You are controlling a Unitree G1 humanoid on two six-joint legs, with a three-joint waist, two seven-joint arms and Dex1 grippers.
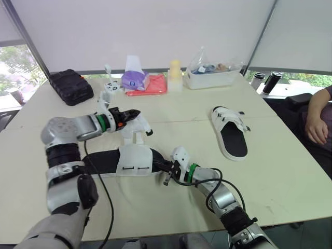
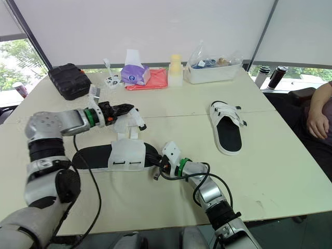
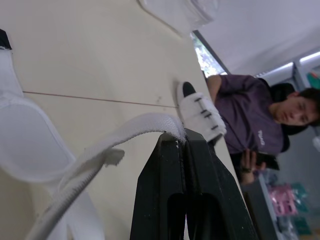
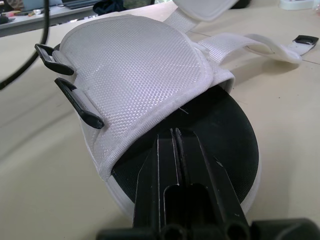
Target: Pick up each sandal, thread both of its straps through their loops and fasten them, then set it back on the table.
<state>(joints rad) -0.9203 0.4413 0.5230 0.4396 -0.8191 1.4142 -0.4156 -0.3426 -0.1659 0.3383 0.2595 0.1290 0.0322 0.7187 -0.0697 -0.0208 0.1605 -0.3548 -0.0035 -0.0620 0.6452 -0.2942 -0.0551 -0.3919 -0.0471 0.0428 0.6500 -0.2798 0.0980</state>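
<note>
Closest to the camera, the right gripper (image 1: 167, 170) is closed, empty, over the front edge of the near sandal (image 1: 122, 162), which lies on the table (image 1: 270, 171). One white strap (image 1: 139, 125) is pinched in the closed left gripper (image 1: 135, 113), apart from the black loops (image 4: 75, 95), so threading is judged unfinished. The second sandal (image 1: 231, 132), further right, seems already fastened

Left gripper (image 3: 184, 137) pinched tight on white strap (image 3: 145, 125); strap arcs to white upper flap (image 3: 30, 145). Second sandal (image 3: 200, 111) farther along table (image 3: 100, 60). Person (image 3: 250, 125) in purple shirt beyond edge, possibly holding phone (image 3: 262, 160).
</note>
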